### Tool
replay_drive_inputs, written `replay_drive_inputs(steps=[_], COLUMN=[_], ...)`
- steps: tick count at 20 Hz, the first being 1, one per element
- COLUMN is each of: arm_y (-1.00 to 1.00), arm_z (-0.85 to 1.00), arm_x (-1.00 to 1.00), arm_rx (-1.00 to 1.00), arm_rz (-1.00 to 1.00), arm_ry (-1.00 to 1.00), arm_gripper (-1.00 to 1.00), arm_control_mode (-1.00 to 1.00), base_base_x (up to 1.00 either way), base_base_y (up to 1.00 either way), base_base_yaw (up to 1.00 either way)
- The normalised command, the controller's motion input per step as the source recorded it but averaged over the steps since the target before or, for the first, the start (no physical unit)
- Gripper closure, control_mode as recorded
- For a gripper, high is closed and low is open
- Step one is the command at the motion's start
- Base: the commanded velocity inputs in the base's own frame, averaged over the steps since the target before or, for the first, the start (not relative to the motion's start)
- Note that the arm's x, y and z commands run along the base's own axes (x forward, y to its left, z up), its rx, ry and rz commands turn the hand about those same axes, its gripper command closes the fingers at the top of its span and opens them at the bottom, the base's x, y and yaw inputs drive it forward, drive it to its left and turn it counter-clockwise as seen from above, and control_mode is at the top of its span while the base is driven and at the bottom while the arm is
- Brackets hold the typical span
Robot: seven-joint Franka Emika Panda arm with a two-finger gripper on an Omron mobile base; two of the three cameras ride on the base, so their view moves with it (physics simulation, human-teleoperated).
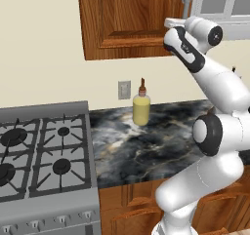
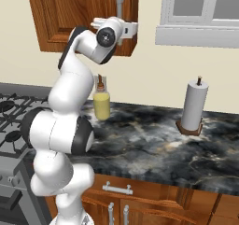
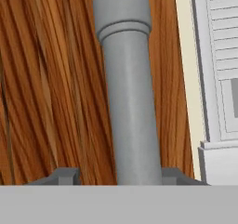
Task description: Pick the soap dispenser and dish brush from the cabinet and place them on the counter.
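The cabinet [image 1: 127,19] [image 2: 70,14] hangs on the wall with its reddish-brown door shut, so the soap dispenser and dish brush are hidden. My gripper [image 1: 185,20] [image 2: 120,30] is raised to the door's right edge, at the grey bar handle [image 2: 119,4]. In the hand view the handle [image 3: 128,102] runs up between my fingertips [image 3: 65,175], and the gripper [image 3: 120,175] stands open astride it with a gap on the left side. Wood grain of the door [image 3: 46,79] lies behind. The dark veined counter [image 1: 146,146] [image 2: 154,140] stretches below.
A yellow bottle with a brown nozzle [image 1: 141,109] [image 2: 101,105] stands at the counter's back by a wall outlet [image 1: 124,89]. The grey stove [image 1: 39,151] is to the left. A paper towel roll [image 2: 193,106] stands right, under a window [image 2: 200,14].
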Motion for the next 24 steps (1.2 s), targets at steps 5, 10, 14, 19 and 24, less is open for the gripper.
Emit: replay_drive_inputs(steps=[5,10,14,19,24], arm_y=[0.23,0.24,0.28,0.33,0.33], arm_z=[0.00,0.00,0.00,0.00,0.00], arm_x=[-0.01,-0.11,-0.15,-0.16,-0.13], arm_rx=[0.00,0.00,0.00,-0.01,-0.01], arm_rz=[-0.03,-0.09,-0.12,-0.12,-0.11], arm_ry=[0.04,0.08,0.10,0.11,0.10], arm_gripper=[1.00,1.00,1.00,1.00,1.00], arm_control_mode=[-1.00,-1.00,-1.00,-1.00,-1.00], base_base_x=[0.00,0.00,0.00,0.00,0.00], base_base_y=[0.00,0.00,0.00,0.00,0.00], base_base_yaw=[0.00,0.00,0.00,0.00,0.00])
